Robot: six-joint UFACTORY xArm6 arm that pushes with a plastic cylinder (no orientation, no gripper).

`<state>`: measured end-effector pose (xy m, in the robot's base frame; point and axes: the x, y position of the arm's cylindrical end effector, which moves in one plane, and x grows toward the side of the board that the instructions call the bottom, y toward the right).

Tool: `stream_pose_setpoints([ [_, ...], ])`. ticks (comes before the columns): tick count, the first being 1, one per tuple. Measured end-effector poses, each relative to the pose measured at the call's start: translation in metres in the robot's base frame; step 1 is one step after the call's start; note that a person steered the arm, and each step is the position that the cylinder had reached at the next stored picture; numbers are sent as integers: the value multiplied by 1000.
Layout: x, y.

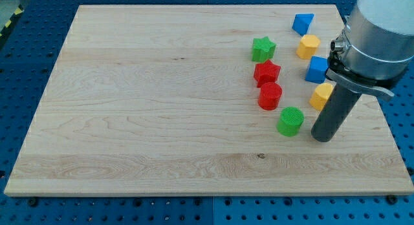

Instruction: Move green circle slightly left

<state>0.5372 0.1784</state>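
Observation:
The green circle (290,121) lies on the wooden board (162,108) at the view's right, below the red circle (270,96). My tip (322,137) rests on the board just to the right of the green circle and slightly below it, a small gap apart. The dark rod rises up and to the right from the tip to the arm's grey body.
Above the red circle are a red star (266,73) and a green star (263,49). Further right stand a blue triangle (302,23), a yellow hexagon (308,46), a blue cube (317,69) and a yellow block (321,96), partly behind the rod.

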Motion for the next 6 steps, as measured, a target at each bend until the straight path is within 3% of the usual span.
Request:
stream_pose_setpoints([
  [6, -13, -22],
])
